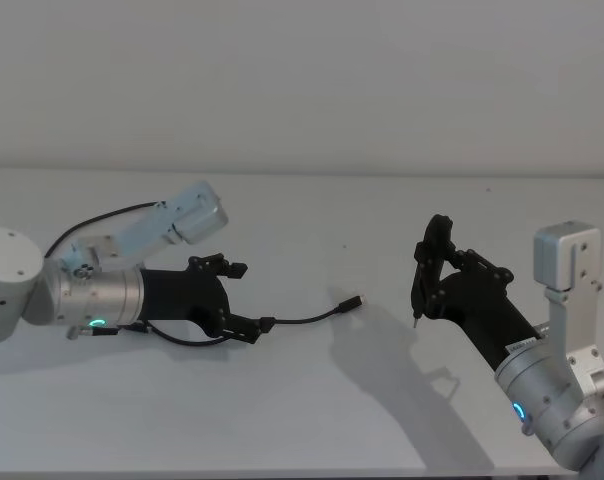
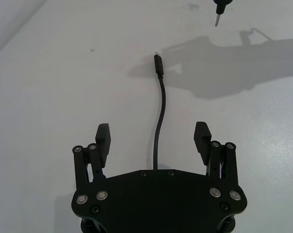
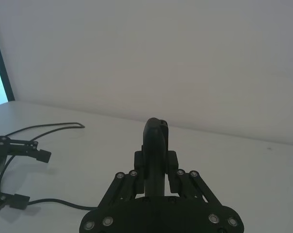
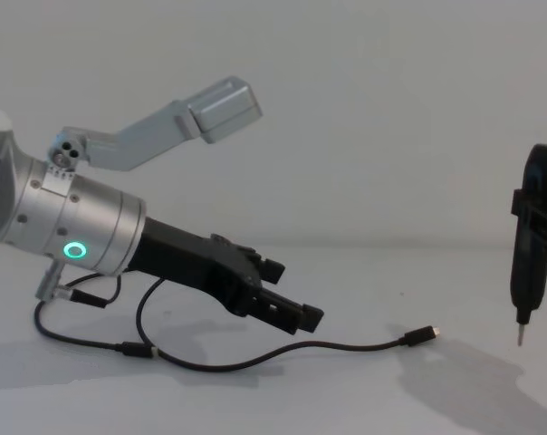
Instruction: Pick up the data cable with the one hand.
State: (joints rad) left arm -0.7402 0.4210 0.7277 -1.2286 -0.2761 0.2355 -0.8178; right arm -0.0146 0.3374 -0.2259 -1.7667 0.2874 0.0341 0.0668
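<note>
Closest to my chest camera is the left arm's silver wrist [image 4: 92, 237], green ring lit, reaching in from 9 o'clock low over the white table [image 1: 382, 420]. On its end, the left gripper [image 4: 296, 292] has its two black fingers spread wide and is pinching nothing. From the left wrist camera I see those fingers [image 2: 103, 138] on either side of the data cable [image 2: 161, 107], with clear space between each pad and the cord. Side-on, the cord [image 4: 346, 347] lies flat on the table beneath the fingers, and I can't tell whether the lower finger is touching it.

From the head camera, the cable [image 1: 302, 320] runs out from the left gripper [image 1: 252, 296] toward 3 o'clock and ends in its small plug [image 1: 354, 301], silvery tip pointing away from the gripper. The rest of it curves back toward 9 o'clock in loops under the wrist.

Over at 3 o'clock from the plug, well apart from it, the right gripper [image 1: 437, 240] hangs above the table. Its fingers [image 3: 156, 141] are closed on a black tool in the right wrist view, and a thin pointed tip [image 4: 519, 337] aims down.
</note>
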